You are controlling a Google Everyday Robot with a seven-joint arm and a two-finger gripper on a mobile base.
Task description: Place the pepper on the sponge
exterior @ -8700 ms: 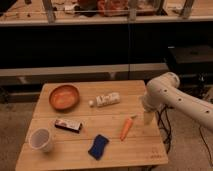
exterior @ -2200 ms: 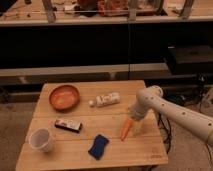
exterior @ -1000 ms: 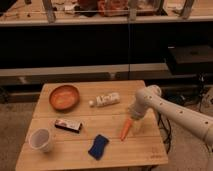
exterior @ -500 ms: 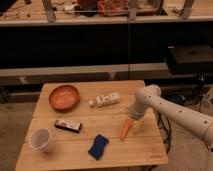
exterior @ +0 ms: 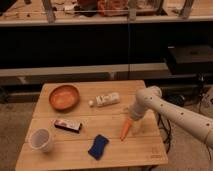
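The pepper (exterior: 125,129) is a thin orange one lying on the wooden table (exterior: 60,155) at the right of its middle. A blue sponge (exterior: 98,147) lies flat near the front edge, left of and below the pepper. My white arm comes in from the right, and its gripper (exterior: 131,118) hangs right at the pepper's upper end, touching or nearly touching it. The arm's own body leaves most of the gripper in view.
An orange bowl (exterior: 64,97) sits at the back left. A white bottle (exterior: 105,100) lies on its side at the back middle. A dark snack bar (exterior: 67,125) and a white cup (exterior: 41,140) are at the front left. Dark shelves stand behind the table.
The arm came in from the table's right side and lowered its gripper onto the pepper's upper end. Over the last second it has barely moved; the pepper lies where it was.
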